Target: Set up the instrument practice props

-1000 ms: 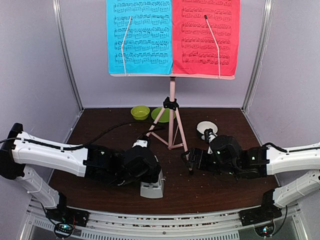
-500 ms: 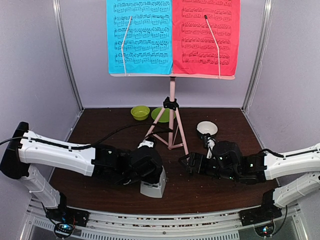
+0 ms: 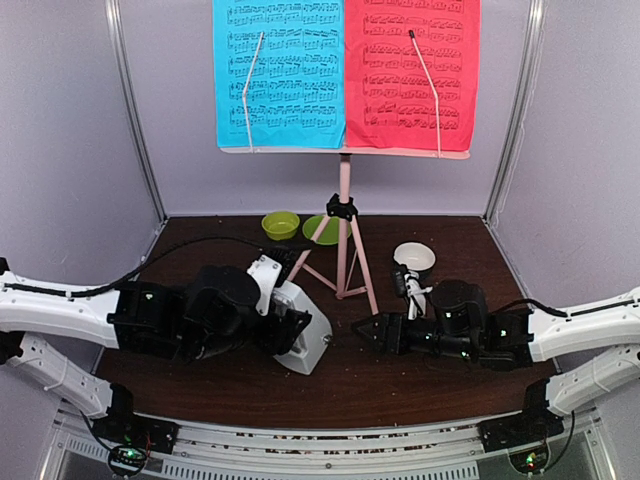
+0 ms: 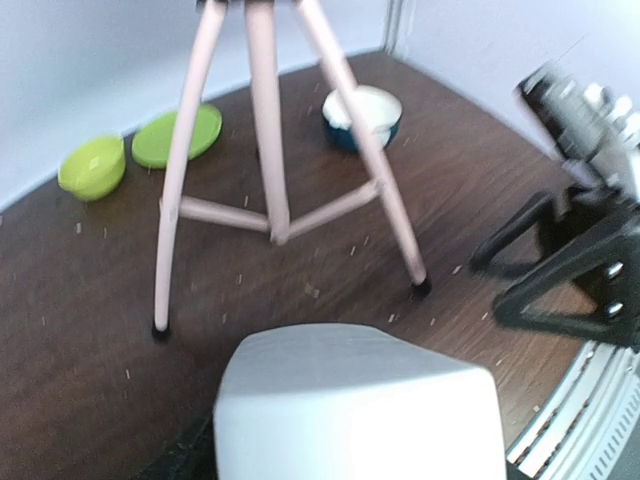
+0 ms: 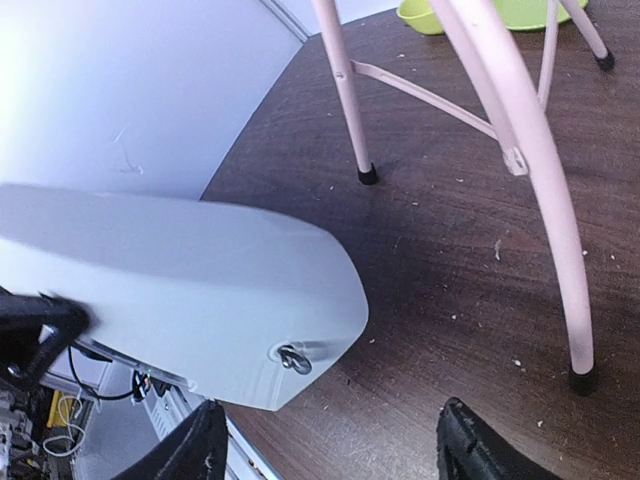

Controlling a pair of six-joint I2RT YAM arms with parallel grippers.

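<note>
top view, stand: pale pink tripod music stand upright at the back of the dark brown table. The blue music sheet and red music sheet sit side by side on its desk, so that part looks finished.
top view, metronome: small white pyramid metronome tilted, in front of the tripod legs. The left gripper is clamped on its body, probably to reposition it.
left wrist: the white body fills the foreground, with the tripod legs beyond.
right wrist: right gripper jaws apart, holding nothing. It faces the metronome's side with the small metal knob, likely placed to steady or take it.
</note>
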